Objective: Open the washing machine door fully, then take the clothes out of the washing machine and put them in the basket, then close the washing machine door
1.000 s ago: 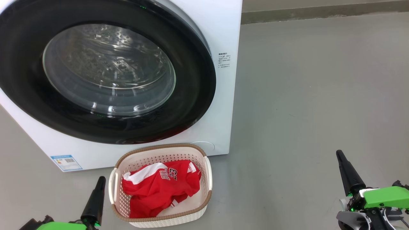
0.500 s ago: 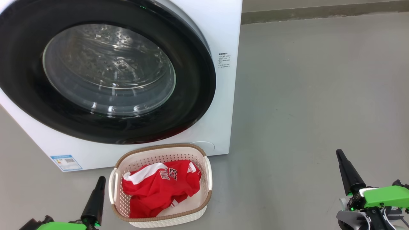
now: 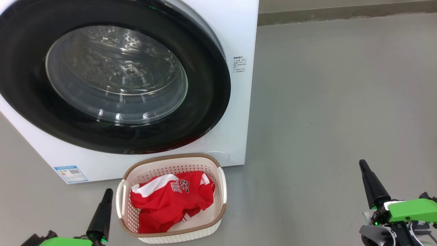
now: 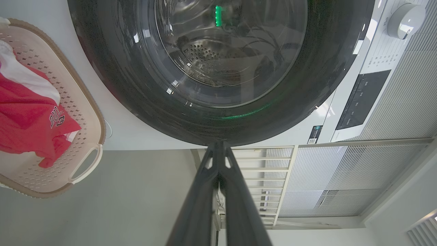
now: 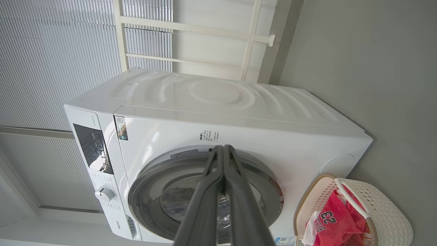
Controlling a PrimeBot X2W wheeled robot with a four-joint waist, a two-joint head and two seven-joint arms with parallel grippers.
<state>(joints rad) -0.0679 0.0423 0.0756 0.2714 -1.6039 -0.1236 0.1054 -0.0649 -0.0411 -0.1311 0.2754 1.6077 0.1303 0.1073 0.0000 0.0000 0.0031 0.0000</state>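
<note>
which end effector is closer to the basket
Left. The left end effector sits just beside the basket, on its left; the right end effector is far off to its right.

1 washing machine point(image 3: 239, 34) w/ 1 door point(image 3: 205, 85), 1 basket point(image 3: 170, 156), 2 grippers (left gripper point(image 3: 108, 192), right gripper point(image 3: 362, 164)), red clothes point(image 3: 167, 201): qty unclear.

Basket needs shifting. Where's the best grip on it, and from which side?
Probably the white loop handle on the left side of the basket, approached from the left and above. It arches clear of the side, leaving a slot for one finger, and it sits nearest the left gripper, whose fingers are shut.
</note>
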